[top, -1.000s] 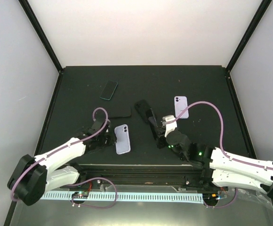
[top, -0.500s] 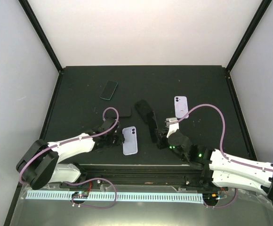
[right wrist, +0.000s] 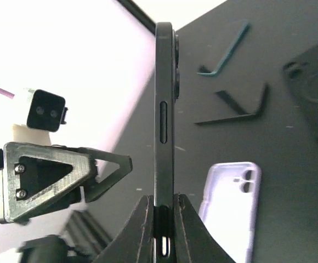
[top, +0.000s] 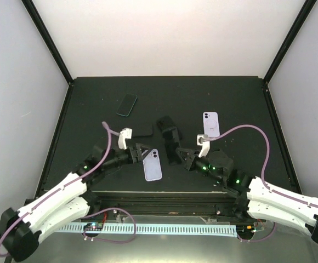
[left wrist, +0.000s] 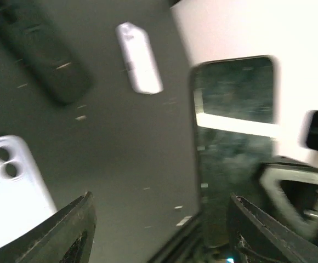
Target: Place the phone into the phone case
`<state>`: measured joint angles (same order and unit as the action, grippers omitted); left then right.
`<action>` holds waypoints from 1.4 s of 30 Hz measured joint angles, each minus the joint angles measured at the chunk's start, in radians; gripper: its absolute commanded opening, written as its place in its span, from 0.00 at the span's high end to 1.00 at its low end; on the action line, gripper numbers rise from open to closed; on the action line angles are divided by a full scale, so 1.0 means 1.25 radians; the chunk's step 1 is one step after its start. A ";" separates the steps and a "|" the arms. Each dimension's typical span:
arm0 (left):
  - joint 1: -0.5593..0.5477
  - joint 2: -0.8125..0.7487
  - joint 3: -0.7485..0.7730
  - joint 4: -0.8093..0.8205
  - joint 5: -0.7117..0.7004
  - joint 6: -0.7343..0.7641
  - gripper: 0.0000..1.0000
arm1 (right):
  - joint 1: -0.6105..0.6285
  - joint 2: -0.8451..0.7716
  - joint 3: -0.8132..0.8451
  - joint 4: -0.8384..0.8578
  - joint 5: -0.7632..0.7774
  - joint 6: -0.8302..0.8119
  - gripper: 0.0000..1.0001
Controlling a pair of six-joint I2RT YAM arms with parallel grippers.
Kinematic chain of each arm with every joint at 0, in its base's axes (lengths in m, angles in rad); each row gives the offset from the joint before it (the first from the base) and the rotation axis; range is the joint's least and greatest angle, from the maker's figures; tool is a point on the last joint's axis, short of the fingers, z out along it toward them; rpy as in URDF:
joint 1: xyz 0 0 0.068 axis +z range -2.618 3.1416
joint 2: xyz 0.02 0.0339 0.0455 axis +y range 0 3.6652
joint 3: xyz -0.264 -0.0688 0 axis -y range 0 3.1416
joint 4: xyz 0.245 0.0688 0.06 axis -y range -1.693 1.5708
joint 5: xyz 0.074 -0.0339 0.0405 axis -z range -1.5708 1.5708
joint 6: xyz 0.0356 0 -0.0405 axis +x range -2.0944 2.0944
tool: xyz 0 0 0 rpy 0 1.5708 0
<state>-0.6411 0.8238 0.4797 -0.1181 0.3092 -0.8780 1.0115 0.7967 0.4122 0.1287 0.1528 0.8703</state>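
While right claw point(right wrist: 162, 207) pinches black phone point(right wrist: 164, 98) edge-up | left claw point(left wrist: 160, 211) wide, beside lilac case point(top: 153, 165).

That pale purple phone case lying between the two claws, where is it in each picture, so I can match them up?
Top external: the pale purple case lies just below centre.
Left wrist: the case is in the bottom left corner, partly cut off.
Right wrist: the case lies at lower right.
Shared landmark: the black phone standing on edge, in all three views.
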 measured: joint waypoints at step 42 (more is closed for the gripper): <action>-0.030 -0.086 -0.134 0.530 0.271 -0.301 0.99 | -0.008 0.049 -0.062 0.453 -0.205 0.305 0.58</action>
<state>-0.6781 0.7162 0.3119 0.5442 0.6479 -1.2545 1.0012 0.8581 0.3344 0.6949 -0.1032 1.2522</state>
